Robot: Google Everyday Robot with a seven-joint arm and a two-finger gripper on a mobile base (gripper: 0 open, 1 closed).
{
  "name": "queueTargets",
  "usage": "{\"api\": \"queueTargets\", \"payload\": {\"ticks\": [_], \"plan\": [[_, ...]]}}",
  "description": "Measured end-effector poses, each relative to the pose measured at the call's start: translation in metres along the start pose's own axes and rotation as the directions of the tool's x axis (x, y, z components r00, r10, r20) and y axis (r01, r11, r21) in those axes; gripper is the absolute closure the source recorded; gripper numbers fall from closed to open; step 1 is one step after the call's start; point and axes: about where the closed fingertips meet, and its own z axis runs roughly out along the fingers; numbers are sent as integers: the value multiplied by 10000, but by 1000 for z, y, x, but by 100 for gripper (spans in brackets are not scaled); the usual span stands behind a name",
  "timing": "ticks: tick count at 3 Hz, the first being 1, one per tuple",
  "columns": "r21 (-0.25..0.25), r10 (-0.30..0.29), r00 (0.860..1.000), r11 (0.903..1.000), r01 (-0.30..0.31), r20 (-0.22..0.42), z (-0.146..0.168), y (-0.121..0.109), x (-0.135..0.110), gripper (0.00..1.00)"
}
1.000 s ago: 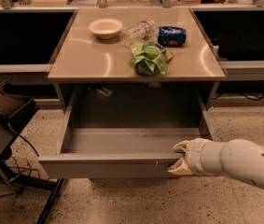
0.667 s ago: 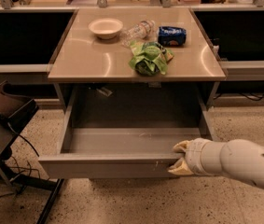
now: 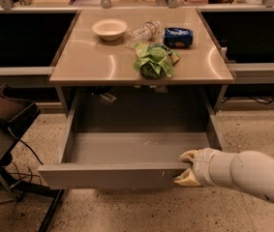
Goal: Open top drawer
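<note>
Sitting at the far left is a dark stand (image 3: 6, 115) on the speckled floor. On the worktop (image 3: 93, 62) lie a pale bowl (image 3: 109, 28), a clear bottle (image 3: 143, 32) on its side, a crumpled green bag (image 3: 154, 60) and a blue can (image 3: 178, 36). Beneath it the top drawer (image 3: 107, 175) stands well out (grey face toward the camera). At its right front end the gripper (image 3: 184, 167) has its fingers (image 3: 187, 154) clamped on the front panel, one inside the rim, one on the outer face.
</note>
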Motion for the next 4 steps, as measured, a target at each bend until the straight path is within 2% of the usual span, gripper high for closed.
{"api": "queueTargets", "payload": {"ticks": [1,4], "plan": [[61,106,9999,9999,-107,87,-3,10,0,100],[104,185,9997,9998,-187,147,-8,15,-1,100]]}}
